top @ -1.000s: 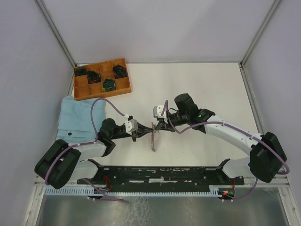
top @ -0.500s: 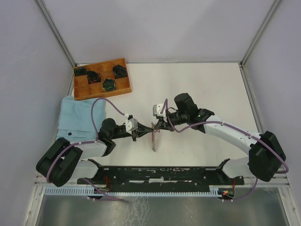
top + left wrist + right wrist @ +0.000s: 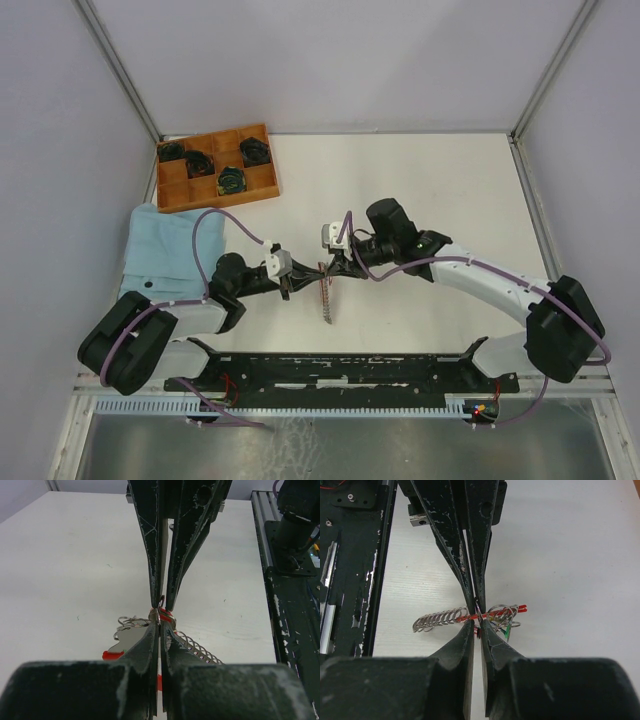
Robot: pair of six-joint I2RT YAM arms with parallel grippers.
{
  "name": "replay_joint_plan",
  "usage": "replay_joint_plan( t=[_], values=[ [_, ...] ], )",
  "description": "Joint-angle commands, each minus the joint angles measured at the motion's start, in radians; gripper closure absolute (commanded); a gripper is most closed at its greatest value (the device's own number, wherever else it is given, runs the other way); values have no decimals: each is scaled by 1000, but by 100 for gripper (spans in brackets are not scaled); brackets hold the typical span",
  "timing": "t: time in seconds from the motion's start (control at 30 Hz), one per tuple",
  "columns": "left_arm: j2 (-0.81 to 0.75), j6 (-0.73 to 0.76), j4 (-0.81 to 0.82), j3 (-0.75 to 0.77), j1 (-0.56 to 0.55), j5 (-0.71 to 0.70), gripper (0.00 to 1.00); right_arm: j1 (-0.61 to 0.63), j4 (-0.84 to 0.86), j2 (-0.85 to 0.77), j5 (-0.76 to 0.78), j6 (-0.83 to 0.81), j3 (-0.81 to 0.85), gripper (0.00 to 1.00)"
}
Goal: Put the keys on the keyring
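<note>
The keyring hangs between both grippers at the table's middle, its silver chain trailing toward the near edge. My left gripper comes from the left and is shut on the small ring. My right gripper comes from the right, tip to tip with it, and is slightly open around the same ring. In the left wrist view a silver key with a red head lies left of my fingers, next to loose ring loops and the chain. In the right wrist view I see the red strap, a green key head and the chain.
A wooden tray with dark round coils stands at the back left. A light blue cloth lies left of the left arm. The black base rail runs along the near edge.
My right arm has shifted slightly left and back with the ring. The left gripper has followed a little. The left stays shut; the right has started to open.
</note>
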Motion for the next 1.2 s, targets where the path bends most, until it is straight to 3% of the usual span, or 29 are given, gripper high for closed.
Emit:
replay_joint_plan(
  t=[0.0,0.37,1.17],
  values=[
    [-14,-33,143,10,-8,-33,97,36,23,-46,-38,-32,52,82],
    [-19,-34,142,4,1,-40,97,9,26,-146,54,4,-11,69],
    [-18,-44,151,14,1,13,97,-19,70,-93,53,-11,-40,70]
  ],
)
